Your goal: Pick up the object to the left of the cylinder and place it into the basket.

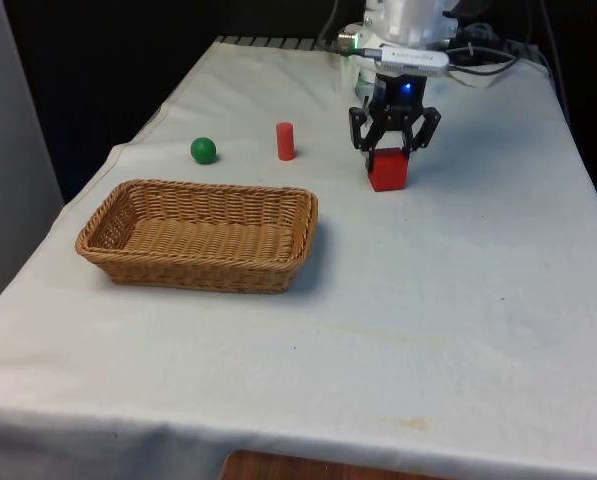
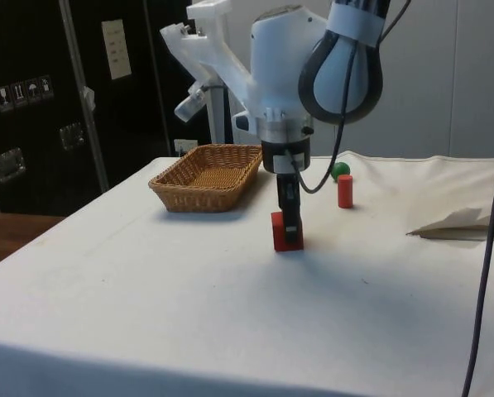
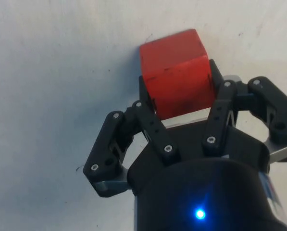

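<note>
On the white-clothed counter (image 1: pixel 478 300), toward the front view's right of the other things, a red block (image 1: pixel 387 169) sits on the cloth with the black claw (image 1: pixel 393 148) closed around it. The wrist view shows the block (image 3: pixel 177 72) pinched between the two fingers (image 3: pixel 148 122), one pressed against each side, with its lower face on the cloth. From the side, the claw (image 2: pixel 290 227) hangs straight down from the white arm (image 2: pixel 288 66) and the block (image 2: pixel 285 231) rests on the counter just below it.

A red cylinder (image 1: pixel 285 141) stands upright to the front view's left of the block, apart from it. Farther to the front view's left lies a green ball (image 1: pixel 204 150), near the cylinder but not touching it. In the side view the cylinder (image 2: pixel 345 191) and the ball (image 2: pixel 340 171) sit close together beyond the arm.

A woven wicker basket (image 1: pixel 200 265) sits nearer the front camera than the ball and cylinder, well apart from the block, and nothing lies in it. In the side view the basket (image 2: pixel 205 194) is beyond and beside the claw.
</note>
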Controlling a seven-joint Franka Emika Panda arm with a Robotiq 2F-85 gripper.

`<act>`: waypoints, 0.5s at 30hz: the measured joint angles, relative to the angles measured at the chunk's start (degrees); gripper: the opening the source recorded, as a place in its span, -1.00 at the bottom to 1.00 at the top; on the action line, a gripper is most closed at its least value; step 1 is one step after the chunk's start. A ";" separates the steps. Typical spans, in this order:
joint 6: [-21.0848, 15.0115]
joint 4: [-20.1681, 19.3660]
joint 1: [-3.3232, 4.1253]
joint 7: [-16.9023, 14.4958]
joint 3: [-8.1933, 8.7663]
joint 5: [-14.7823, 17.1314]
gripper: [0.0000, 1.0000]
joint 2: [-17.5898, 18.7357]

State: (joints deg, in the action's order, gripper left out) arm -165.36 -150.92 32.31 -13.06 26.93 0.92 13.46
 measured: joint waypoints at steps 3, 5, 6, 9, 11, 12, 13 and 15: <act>0.63 0.23 -0.11 -0.29 0.23 0.00 -0.96 -0.97; 1.32 0.23 -0.17 -0.57 0.52 -0.06 -0.96 -1.95; 2.12 0.23 -0.23 -0.86 0.74 -0.17 -0.96 -3.09; 2.81 0.23 -0.34 -1.09 0.92 -0.29 -0.96 -4.24; 3.61 0.23 -0.46 -1.32 1.03 -0.40 -0.96 -5.44; 4.53 0.29 -0.52 -1.38 1.20 -0.69 -0.96 -6.59; 4.93 0.29 -0.57 -1.38 1.32 -0.86 -0.96 -7.16; 5.39 0.29 -0.57 -1.38 1.38 -1.03 -0.96 -7.73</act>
State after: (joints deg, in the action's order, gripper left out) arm -159.97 -150.63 31.74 -14.44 28.30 -0.11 5.73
